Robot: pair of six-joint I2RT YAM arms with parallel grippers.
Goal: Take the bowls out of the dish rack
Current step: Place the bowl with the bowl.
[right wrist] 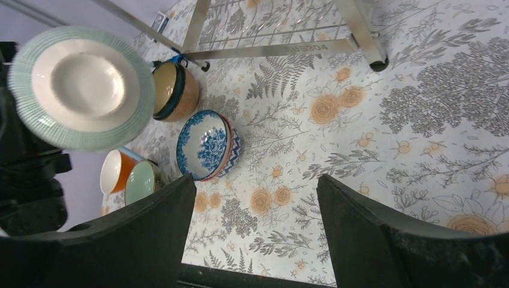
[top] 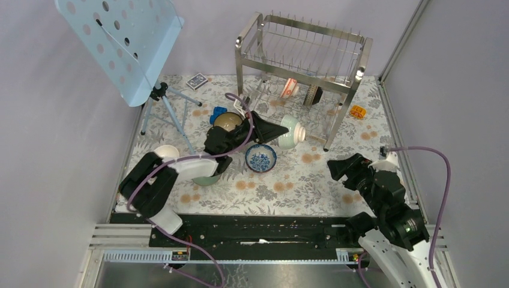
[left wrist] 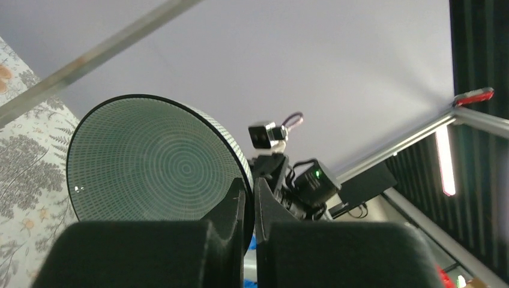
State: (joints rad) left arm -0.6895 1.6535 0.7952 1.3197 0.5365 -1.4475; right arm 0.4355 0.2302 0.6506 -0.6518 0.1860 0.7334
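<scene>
Writing first: the right wrist view catches a stamp on the low steel bar of the dish rack (top: 303,66), and it looks like "SUS304". That is the only lettering that can be read.

Now the grab. The left gripper (left wrist: 249,192) is pinched tight on the rim of the pale green bowl (top: 291,132), one finger inside and one outside. The bowl is tipped on its side just in front of the rack's near side, with its foot pointing toward the rack's right front leg. The inside shows fine concentric rings with a thin dark line at the lip. The outside is ribbed green around a plain white foot.

The right gripper (right wrist: 255,186) has its jaws spread wide and nothing between them. It hovers over the flowered tablecloth (top: 300,180), in front of the rack and off its right end.

On the rack's lower tier stand two bowls on edge, the orange-red patterned bowl (top: 290,88) and a dark bowl (top: 313,95) beside it.

In front of the rack sits the blue-and-white bowl (top: 261,158). The brown bowl (top: 228,122), tan inside, sits off the rack's left end. Farther from the rack on that left side are a second green bowl (top: 207,178), partly under the left arm, and a white bowl (top: 167,153).
</scene>
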